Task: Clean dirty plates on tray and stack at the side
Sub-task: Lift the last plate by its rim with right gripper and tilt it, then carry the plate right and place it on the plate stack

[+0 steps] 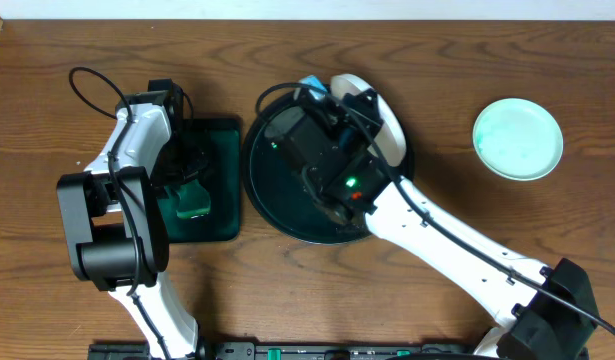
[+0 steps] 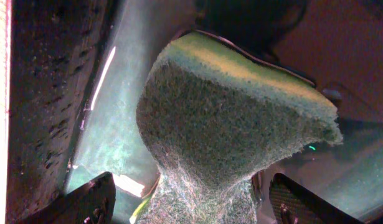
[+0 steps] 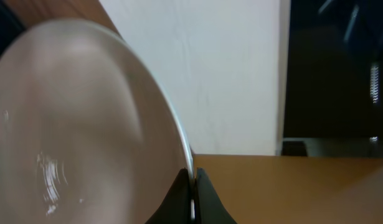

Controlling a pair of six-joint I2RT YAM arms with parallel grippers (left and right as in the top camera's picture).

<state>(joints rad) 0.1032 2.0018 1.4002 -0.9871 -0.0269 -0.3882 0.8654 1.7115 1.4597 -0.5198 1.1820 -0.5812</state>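
Note:
My right gripper is shut on the rim of the white plate and holds it tilted above the back of the large round black tray. In the right wrist view the plate fills the left side, its rim pinched between the fingertips. One mint-turquoise plate lies on the table at the far right. My right arm covers much of the tray. My left gripper is open around a green sponge, its fingers on either side.
A dark green rectangular tray lies left of the black tray, with the sponge on it. Black cables loop over the left arm. The table's wooden back edge runs along the top.

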